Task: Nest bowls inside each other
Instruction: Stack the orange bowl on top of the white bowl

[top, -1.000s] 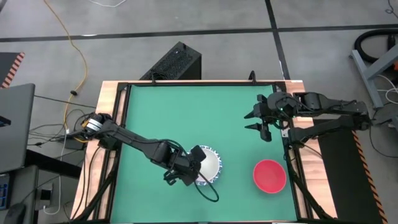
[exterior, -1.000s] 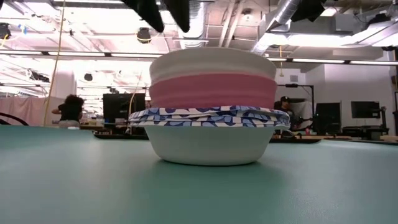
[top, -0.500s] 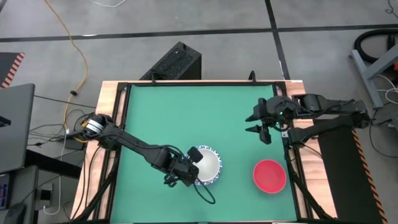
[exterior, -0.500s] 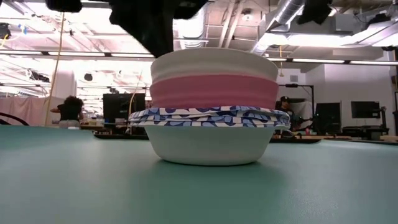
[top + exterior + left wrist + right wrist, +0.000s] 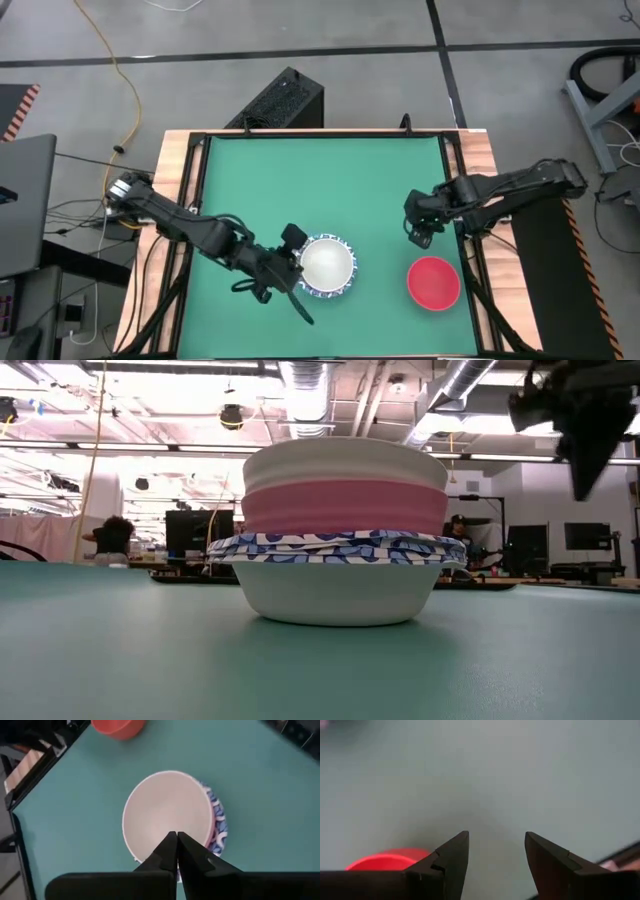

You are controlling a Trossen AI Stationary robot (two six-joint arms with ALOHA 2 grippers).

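We judge the red bowl (image 5: 433,282), lower right, light, rigid and slick, best pinched at its rim by our spread-fingered right gripper (image 5: 419,232); the left gripper (image 5: 288,272) sits closed, empty, beside the stack (image 5: 327,266).

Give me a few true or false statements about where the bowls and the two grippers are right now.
1. The red bowl sits apart from the stack of bowls. True.
2. The top bowl of the stack is pink. False: a plain white bowl is on top, with the pink bowl under it.
3. The left gripper is shut and holds nothing. True.
4. The right gripper grips the red bowl. False: it is open above the green mat.
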